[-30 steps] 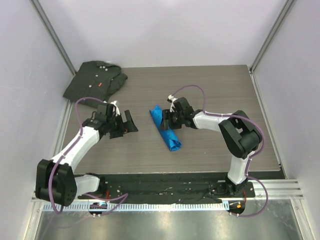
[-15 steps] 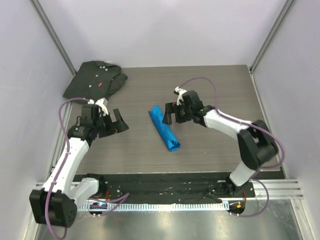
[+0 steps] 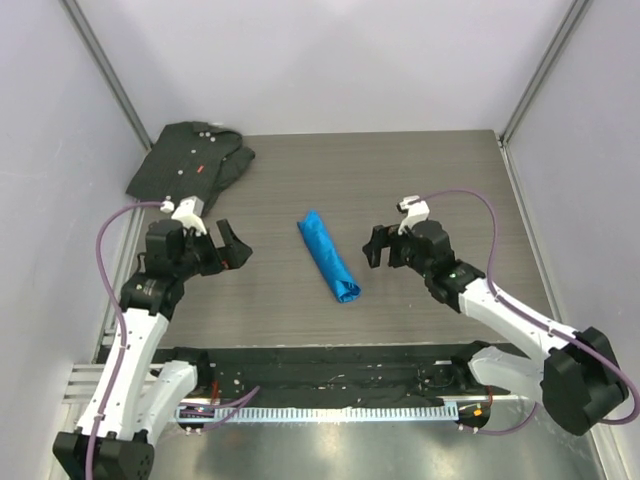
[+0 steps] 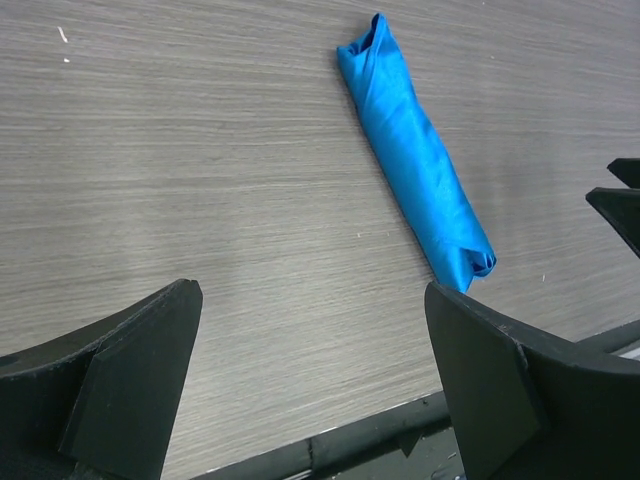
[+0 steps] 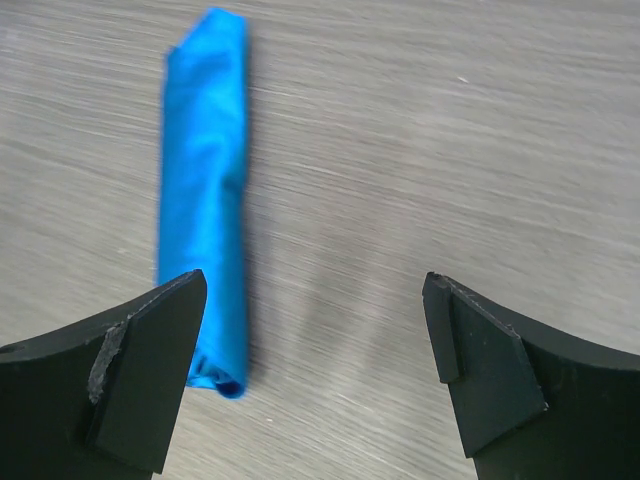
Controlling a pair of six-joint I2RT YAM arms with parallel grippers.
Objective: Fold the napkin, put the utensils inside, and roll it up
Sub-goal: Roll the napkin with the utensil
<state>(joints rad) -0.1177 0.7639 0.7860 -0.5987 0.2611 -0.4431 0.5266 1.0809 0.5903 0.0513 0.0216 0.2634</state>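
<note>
Now the table (image 3: 450,180) shows a flat, matte, grey-brown top with fine straight wood-grain streaks. Near its middle lies the napkin (image 3: 330,256), a thin, bright blue, faintly glossy cloth rolled into a slim, tight tube. It sits on a slant, its far end leaning left and its near end leaning right. It lies between the two arms and touches neither. Soft creases run along its length; the far end is pinched to a folded tip, and the near end shows curled layers. Both arms are white links with black joints and a looping purple cable. The left arm rises from the near left corner and bends at the elbow. The left gripper (image 3: 224,248) hangs well to the left of the roll and points toward it, its jaws spread wide with nothing between them. Its fingers (image 4: 130,380) are black, flat and wedge-shaped. The right arm stretches low from the near right, and the right gripper (image 3: 378,247) sits near the roll's right side, likewise gaping and empty. A dark buttoned shirt (image 3: 190,160) with a small red tag lies rumpled in the far left corner.
</note>
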